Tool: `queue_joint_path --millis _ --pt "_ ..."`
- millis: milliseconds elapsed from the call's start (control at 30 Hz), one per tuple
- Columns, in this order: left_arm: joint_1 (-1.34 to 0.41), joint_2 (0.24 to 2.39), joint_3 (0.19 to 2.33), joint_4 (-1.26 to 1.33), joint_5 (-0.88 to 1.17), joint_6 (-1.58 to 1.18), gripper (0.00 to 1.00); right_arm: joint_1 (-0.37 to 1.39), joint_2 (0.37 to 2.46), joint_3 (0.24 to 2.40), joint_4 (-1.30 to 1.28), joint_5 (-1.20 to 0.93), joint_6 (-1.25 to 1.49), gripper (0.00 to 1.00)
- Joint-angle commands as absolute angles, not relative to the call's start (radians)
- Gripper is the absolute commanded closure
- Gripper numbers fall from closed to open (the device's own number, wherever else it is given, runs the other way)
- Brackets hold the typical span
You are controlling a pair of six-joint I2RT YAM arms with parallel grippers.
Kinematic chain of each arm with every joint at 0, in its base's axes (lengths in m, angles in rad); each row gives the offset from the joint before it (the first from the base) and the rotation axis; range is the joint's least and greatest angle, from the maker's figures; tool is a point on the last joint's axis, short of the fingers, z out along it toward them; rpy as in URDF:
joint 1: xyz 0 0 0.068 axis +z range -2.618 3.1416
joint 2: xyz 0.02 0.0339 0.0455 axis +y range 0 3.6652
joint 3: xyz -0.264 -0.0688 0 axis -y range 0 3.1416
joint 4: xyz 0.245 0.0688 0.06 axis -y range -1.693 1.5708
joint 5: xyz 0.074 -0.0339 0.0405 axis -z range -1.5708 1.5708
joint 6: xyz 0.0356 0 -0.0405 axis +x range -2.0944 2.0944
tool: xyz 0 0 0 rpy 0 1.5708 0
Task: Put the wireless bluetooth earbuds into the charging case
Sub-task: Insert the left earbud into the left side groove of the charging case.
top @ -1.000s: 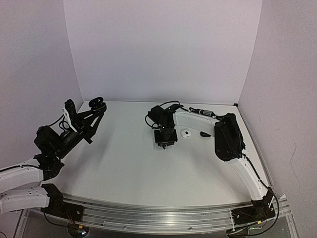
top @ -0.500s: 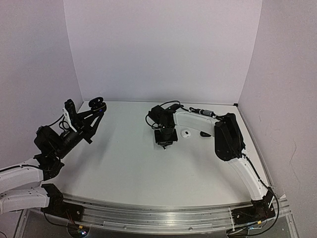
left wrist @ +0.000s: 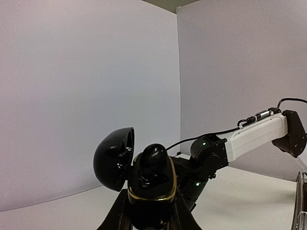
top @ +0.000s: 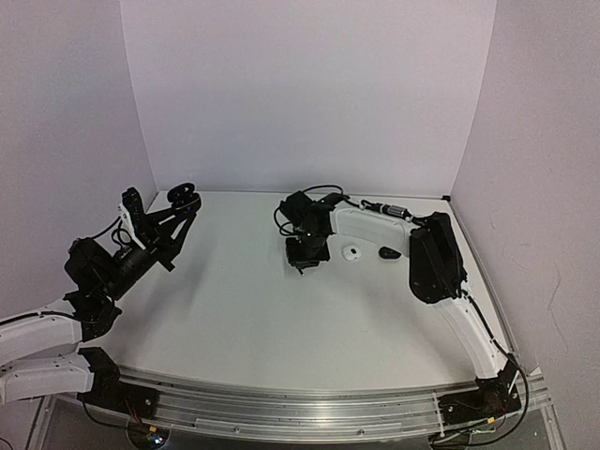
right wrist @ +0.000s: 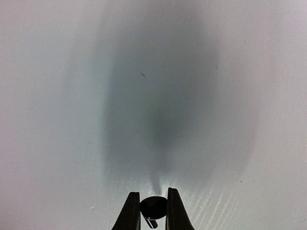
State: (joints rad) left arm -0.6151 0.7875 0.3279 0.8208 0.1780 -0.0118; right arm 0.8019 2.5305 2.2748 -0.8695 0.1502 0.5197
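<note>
My left gripper (top: 183, 199) is raised at the far left and shut on an open black charging case (left wrist: 151, 187) with a gold rim. Its lid (left wrist: 114, 158) is swung back to the left. One black earbud (left wrist: 154, 154) sits in the case. In the left wrist view the left gripper (left wrist: 151, 211) clamps the case body from both sides. My right gripper (top: 306, 255) points down over the table's middle. In the right wrist view the right gripper (right wrist: 152, 193) is shut on a small black earbud (right wrist: 153, 206), held just above the white table.
A small white piece (top: 352, 252) and a small black piece (top: 387, 251), both about the size of the charging case, lie on the table (top: 253, 309) to the right of my right gripper. White walls close the back and sides. The right arm (top: 431, 258) arches over the right half.
My right gripper has moved a little up and toward the far left with the black earbud in it. The left arm and the case have not moved.
</note>
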Motion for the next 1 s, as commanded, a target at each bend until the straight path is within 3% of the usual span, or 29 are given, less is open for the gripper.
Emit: queue_joint_path --millis 0,267,400,633,967 --pt "-0.612 0.803 0.343 0.904 0.133 0.025 1.0 0.828 2.259 2.263 -0.599 0.088 0.446 1.0" --pt "-0.612 0.841 0.328 1.018 0.101 0.039 1.0 1.014 2.028 2.072 0.073 0.092 0.206 1.0" --pt "-0.612 0.848 0.323 1.043 0.103 0.09 1.0 1.053 2.027 2.046 0.25 0.05 0.194 1.0" --pt "-0.612 0.856 0.331 1.076 0.083 0.113 1.0 1.111 2.1 2.079 0.423 -0.043 0.139 1.0" --pt "-0.612 0.856 0.349 1.038 0.081 0.084 1.0 1.142 2.14 2.085 0.471 -0.114 0.091 1.0"
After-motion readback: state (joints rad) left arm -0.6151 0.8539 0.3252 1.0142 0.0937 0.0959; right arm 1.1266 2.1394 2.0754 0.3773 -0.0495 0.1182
